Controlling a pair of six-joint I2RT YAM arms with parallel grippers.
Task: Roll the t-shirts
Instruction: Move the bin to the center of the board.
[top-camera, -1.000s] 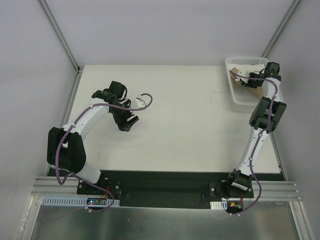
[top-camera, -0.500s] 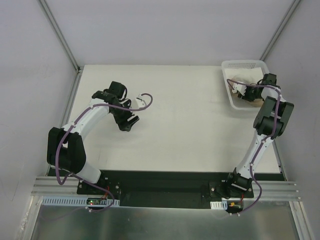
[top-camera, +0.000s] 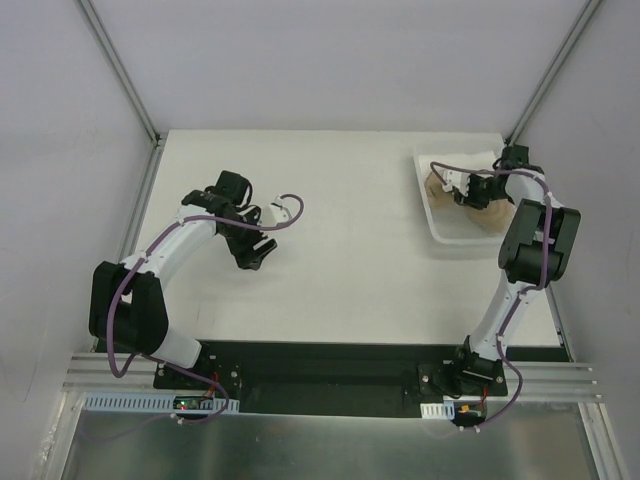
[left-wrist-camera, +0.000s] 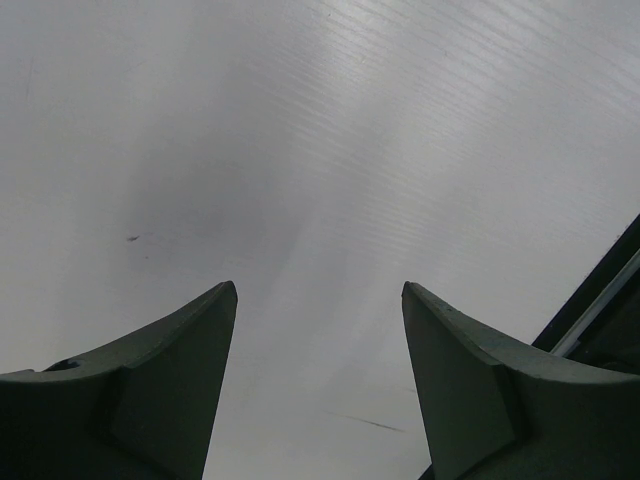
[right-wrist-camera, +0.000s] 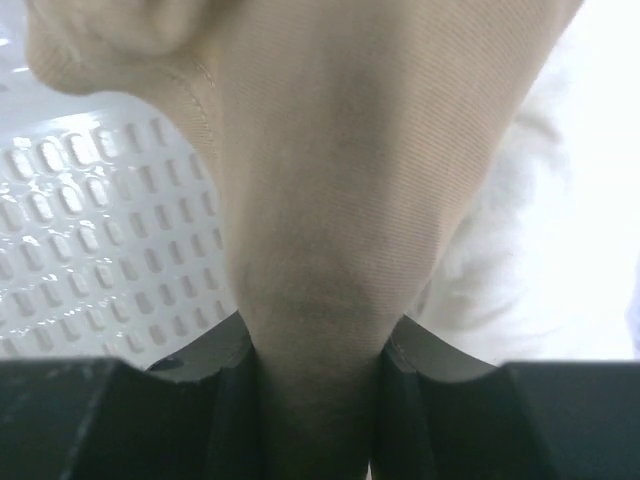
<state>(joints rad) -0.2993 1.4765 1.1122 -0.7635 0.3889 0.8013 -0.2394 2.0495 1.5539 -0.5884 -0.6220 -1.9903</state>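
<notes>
At the far right of the pale table (top-camera: 350, 200), the right gripper (right-wrist-camera: 315, 345) is reaching into the white perforated plastic basket (top-camera: 424, 195), its fingers pinching a fold of the plain tan cloth t-shirt (right-wrist-camera: 330, 200), which is lying inside that basket. The left gripper (left-wrist-camera: 318, 290) is hovering over the table left of centre, jaws spread, gripping nothing.

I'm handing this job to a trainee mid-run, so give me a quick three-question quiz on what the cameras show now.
1. True or false: the right arm's fingers pinch the tan cloth t-shirt.
2. What do the left arm's fingers hold? A) the tan t-shirt B) nothing C) a bottle
3. Fill in: the right arm reaches into the white plastic mesh ____.
Key: 1 true; 2 B; 3 basket.
</notes>
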